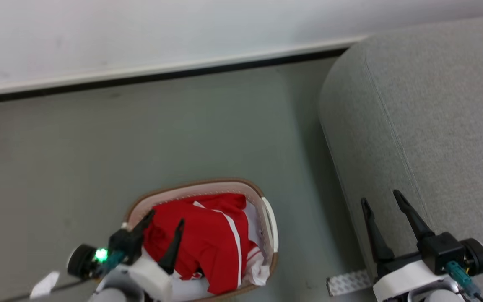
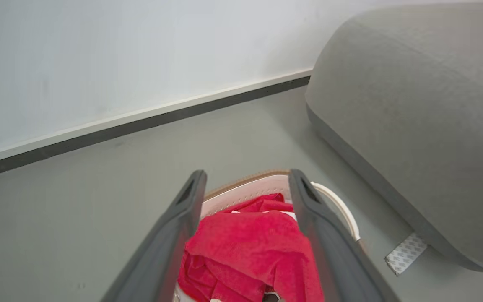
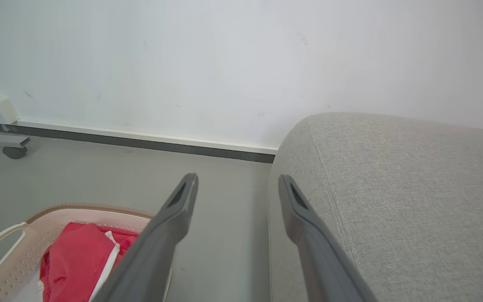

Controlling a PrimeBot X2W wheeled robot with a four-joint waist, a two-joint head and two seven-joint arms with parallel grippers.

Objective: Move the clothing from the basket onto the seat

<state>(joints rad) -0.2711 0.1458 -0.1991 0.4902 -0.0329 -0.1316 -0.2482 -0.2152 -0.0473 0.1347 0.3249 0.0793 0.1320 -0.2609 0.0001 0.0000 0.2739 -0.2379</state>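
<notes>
Clothing (image 1: 208, 235), bright red with white stripes, lies heaped inside the basket (image 1: 199, 184), over a white cloth (image 1: 258, 268) with red stripes along the basket's right side. The basket stands on the grey floor (image 1: 183, 126), near the seat (image 1: 434, 126) but apart from it. The left gripper (image 1: 166, 217) hangs over the garment's left edge, fingers spread wide, clamping nothing. The right gripper (image 1: 381, 197) is over the seat's left edge, fingers likewise apart and empty.
</notes>
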